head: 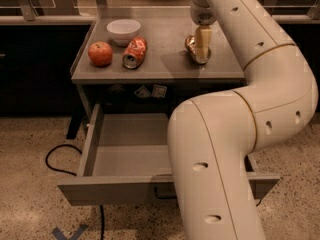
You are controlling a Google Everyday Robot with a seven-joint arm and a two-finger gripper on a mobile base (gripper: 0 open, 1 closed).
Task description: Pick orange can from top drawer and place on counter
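Observation:
The orange can (191, 46) is small, dull brownish-orange with silvery patches. It sits between the cream fingers (202, 43) of my gripper (199, 49), at the right side of the grey counter (165, 66), on its surface. The gripper hangs from my large white arm, which reaches in from the lower right, and it is open around the can. The top drawer (115, 190) stands pulled open below the counter. Its visible left part holds nothing; my arm hides its right part.
On the counter's left are a white bowl (123, 30), a red apple (100, 53) and a brighter red-orange can (135, 52) lying on its side. A black cable (59, 160) loops on the speckled floor left of the drawer. Dark cabinets flank the counter.

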